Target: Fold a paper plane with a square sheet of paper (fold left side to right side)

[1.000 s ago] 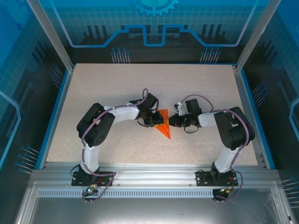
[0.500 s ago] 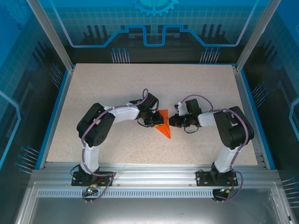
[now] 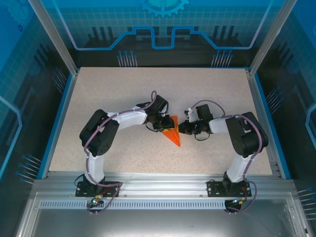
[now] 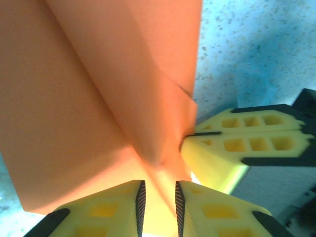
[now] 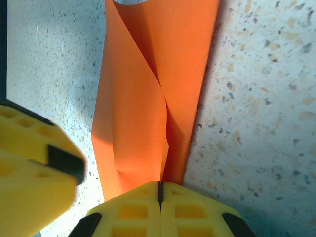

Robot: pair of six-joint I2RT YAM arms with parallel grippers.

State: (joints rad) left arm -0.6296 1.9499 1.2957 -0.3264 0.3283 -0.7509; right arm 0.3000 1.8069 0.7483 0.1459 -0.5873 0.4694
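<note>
Two grippers meet at the orange paper, which lies mid-table between them. The paper is a creased narrow wedge, long axis far-to-near, tip toward the arm bases. Right gripper is clamped on the paper's right edge, jaws fully together. Left gripper sits on the left side, jaws slightly apart, with a raised fold running into the gap (pinched or just straddled, cannot tell). Likely next: the left gripper closes on the paper and the right opens and lets go.
</note>
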